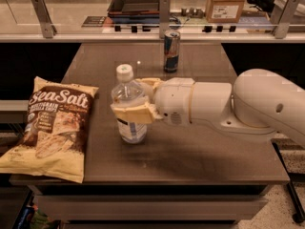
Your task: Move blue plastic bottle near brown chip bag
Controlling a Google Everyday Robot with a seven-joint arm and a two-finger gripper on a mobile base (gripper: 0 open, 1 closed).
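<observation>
The fingers [131, 113] of the gripper [129, 97] are closed around the middle of the bottle [132, 130]. The bottle is upright, on or just above the table [200, 151], near the chip bag [52, 128] at its left. A can [171, 50] stands farther behind.

You're looking at a slim drink can [171, 50] upright at the far edge of the table [190, 161]; beyond the table sit a dark tray [136, 1] and a cardboard box [225, 4].
</observation>
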